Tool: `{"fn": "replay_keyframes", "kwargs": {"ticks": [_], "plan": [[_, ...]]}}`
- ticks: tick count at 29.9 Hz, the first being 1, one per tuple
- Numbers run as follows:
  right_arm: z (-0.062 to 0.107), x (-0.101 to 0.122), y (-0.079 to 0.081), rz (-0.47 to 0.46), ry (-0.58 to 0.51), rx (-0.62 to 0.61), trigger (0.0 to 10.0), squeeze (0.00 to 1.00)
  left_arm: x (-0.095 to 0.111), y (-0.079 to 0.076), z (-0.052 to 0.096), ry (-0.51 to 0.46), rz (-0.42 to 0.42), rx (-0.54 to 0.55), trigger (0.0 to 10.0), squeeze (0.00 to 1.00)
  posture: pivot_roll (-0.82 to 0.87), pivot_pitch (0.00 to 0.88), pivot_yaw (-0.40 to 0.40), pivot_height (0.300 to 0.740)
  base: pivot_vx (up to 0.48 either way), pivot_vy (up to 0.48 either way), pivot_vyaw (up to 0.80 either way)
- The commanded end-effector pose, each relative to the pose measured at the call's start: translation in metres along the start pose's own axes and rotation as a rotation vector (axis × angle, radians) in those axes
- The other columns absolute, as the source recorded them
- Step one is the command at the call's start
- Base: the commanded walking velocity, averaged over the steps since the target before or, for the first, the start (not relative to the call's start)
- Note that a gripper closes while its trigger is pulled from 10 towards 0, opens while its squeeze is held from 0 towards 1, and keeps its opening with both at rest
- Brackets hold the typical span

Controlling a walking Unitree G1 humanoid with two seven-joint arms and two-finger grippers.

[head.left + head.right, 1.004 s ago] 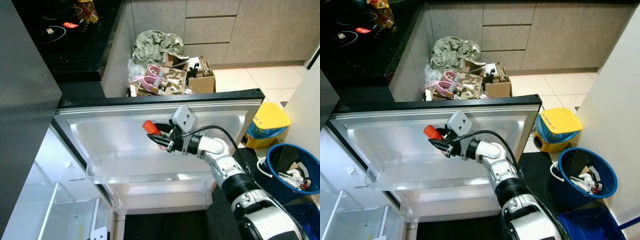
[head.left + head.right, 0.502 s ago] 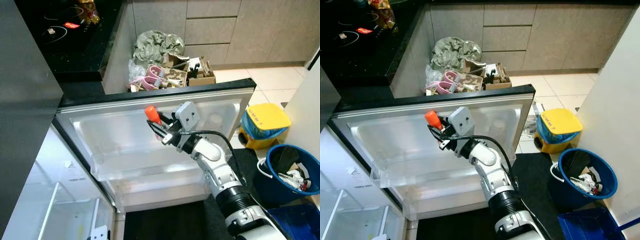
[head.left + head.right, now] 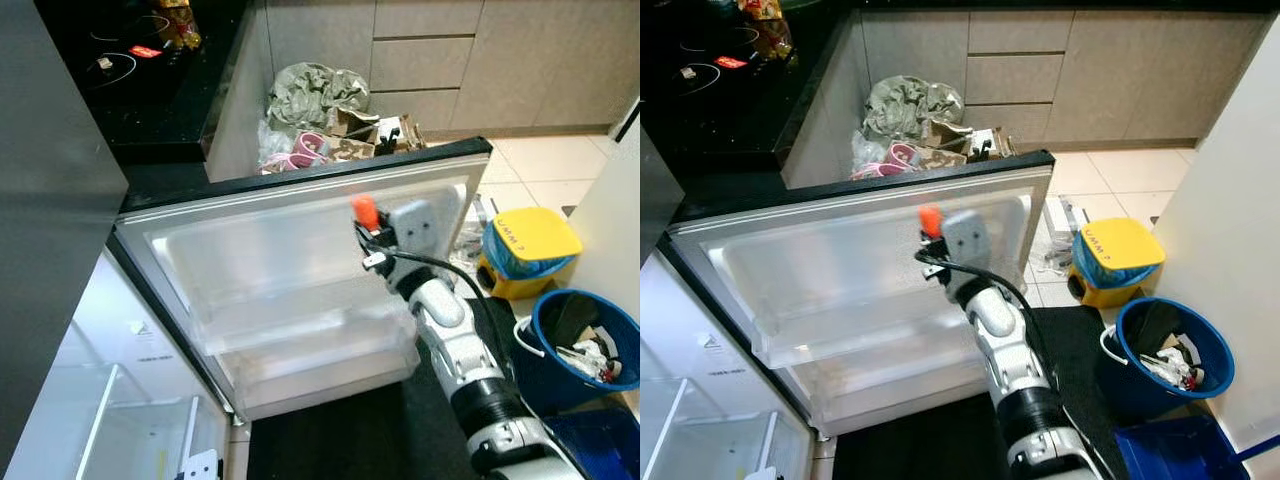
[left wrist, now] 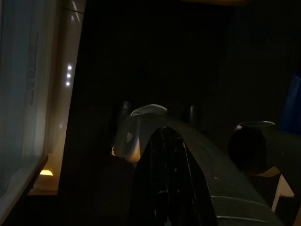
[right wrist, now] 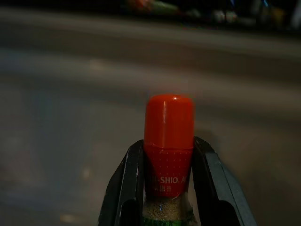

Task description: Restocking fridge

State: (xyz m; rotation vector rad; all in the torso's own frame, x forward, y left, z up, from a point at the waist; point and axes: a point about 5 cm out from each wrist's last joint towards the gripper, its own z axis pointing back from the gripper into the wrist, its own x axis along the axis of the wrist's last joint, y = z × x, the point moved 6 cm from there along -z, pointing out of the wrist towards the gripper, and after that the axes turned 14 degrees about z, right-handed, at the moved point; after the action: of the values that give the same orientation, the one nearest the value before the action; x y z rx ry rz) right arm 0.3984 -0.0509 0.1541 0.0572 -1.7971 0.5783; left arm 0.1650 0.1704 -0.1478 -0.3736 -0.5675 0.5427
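Observation:
My right gripper (image 5: 168, 162) is shut on a small spice bottle (image 5: 168, 141) with a red cap, one black finger (image 5: 128, 183) on each side of its neck. In the eye views the bottle (image 3: 365, 211) is held upright, close against the inner face of the open fridge door (image 3: 250, 260), near the door's upper right corner and above its clear door shelves (image 3: 300, 325). The left wrist view is very dark. In it my left gripper (image 4: 164, 188) is a black shape hanging idle.
Below left is the white fridge interior (image 3: 110, 400). Behind the door lies a heap of boxes and bags (image 3: 335, 125) against grey cabinets. A yellow bin (image 3: 528, 240) and a blue bucket (image 3: 590, 335) stand on the right. A black cooktop counter (image 3: 130, 70) is at the upper left.
My right gripper has carried the bottle to the right along the door's inner face. The door has swung, its free edge now further back and left.

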Motion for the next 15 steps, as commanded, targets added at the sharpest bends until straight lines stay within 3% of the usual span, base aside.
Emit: {"fn": "replay_keyframes", "kwargs": {"ticks": [1, 6, 10, 15], "plan": [[0.003, -0.004, 0.001, -0.019, 0.0, -0.016, 0.0, 0.0, -0.007, 0.001, 0.001, 0.011, 0.005, 0.0, 10.0, 0.0, -0.04, 0.115, -0.021, 0.74, 0.0, 0.0, 0.0], [0.005, -0.011, 0.006, -0.037, 0.018, -0.02, 0.0, 0.0, -0.007, 0.002, 0.002, 0.011, 0.003, 0.002, 10.0, 0.0, -0.03, 0.114, -0.022, 0.74, 0.0, 0.0, 0.0], [0.009, -0.023, 0.017, 0.0, 0.052, 0.005, 0.0, 0.0, -0.007, 0.002, 0.002, 0.011, 0.001, -0.001, 10.0, 0.0, -0.03, 0.115, -0.023, 0.74, 0.0, 0.0, 0.0], [0.013, -0.034, 0.016, 0.023, 0.095, -0.021, 0.0, 0.0, -0.008, 0.001, 0.002, 0.012, 0.001, -0.003, 10.0, 0.0, -0.03, 0.115, -0.021, 0.74, 0.0, 0.0, 0.0]]}}
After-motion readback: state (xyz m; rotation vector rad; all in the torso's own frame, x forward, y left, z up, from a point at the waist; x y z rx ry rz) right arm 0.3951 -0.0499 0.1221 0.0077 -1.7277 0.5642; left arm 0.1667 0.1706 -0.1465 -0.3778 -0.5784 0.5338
